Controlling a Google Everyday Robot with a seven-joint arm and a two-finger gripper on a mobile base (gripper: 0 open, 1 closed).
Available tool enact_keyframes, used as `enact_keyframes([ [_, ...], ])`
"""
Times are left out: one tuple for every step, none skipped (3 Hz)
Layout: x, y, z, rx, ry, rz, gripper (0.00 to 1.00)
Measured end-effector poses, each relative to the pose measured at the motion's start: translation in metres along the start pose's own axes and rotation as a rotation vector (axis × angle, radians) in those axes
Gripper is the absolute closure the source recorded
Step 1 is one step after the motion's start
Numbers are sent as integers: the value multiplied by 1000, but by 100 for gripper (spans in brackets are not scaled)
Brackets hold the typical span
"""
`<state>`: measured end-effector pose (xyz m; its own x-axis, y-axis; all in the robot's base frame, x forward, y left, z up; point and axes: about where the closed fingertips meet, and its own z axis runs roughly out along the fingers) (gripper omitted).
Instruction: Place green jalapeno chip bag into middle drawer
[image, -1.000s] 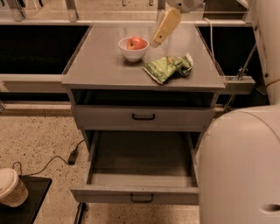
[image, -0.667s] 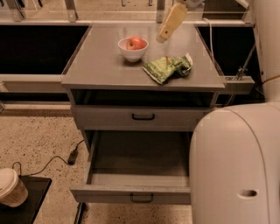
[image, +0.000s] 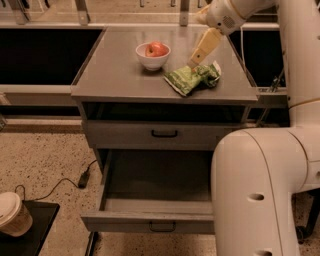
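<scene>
The green jalapeno chip bag (image: 191, 78) lies crumpled on the right part of the grey cabinet top (image: 115, 70), its pale end toward the right. My gripper (image: 193, 63) comes down from the upper right, its tip still well above the bag, not touching it. The middle drawer (image: 152, 181) is pulled open below, with nothing in it that I can see. Its front panel with a black handle (image: 162, 227) faces me.
A white bowl (image: 152, 60) with a red apple (image: 157, 49) stands left of the bag. The top drawer front (image: 164, 133) is closed. My arm's large white body (image: 255, 190) covers the open drawer's right side. A paper cup (image: 12, 213) stands on a black surface at lower left.
My gripper has come down from above the cabinet's back edge toward the chip bag. The arm's white body has shifted slightly left over the open drawer. The bag and bowl have not moved.
</scene>
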<state>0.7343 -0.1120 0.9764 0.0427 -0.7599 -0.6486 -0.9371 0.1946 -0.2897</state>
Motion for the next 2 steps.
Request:
enact_keyframes([
  [0,0,0,0,0,0,0],
  [16,-7,-5,27,-50,45,0],
])
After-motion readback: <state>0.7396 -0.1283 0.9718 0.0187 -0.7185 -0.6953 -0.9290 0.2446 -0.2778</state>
